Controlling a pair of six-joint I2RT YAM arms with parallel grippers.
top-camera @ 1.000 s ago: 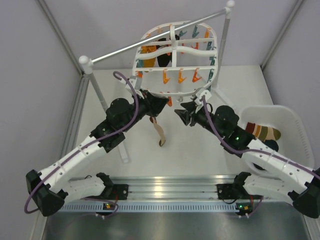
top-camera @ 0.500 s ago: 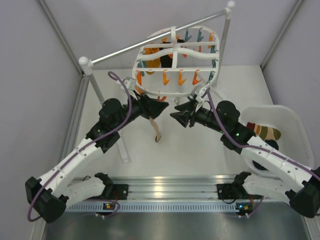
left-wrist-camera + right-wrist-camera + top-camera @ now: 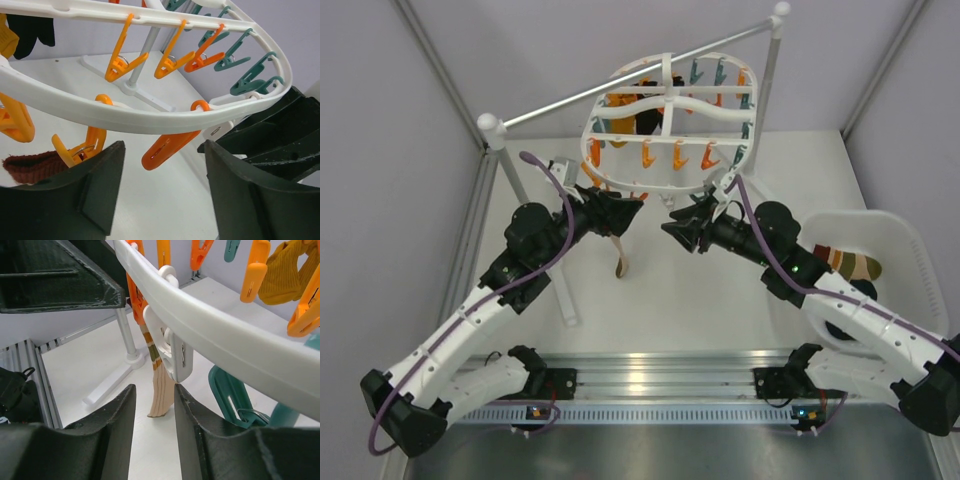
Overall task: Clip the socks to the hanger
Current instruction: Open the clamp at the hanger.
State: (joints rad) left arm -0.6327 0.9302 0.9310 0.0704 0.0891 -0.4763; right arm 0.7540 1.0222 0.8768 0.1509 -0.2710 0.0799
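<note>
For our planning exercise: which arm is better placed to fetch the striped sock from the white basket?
Probably right: the striped sock lies in the white basket beside the right arm, far from the left pincer.

Top external: fixed high behind the arm bases, facing down and forward from a distance. It covers the whole white table and the large white plastic oval hanger.

Left wrist: close under the hanger's near rim, facing roughly level past the left gripper.

Right wrist: close beneath the same rim, facing across past the right gripper.

All three views share that rim.
</note>
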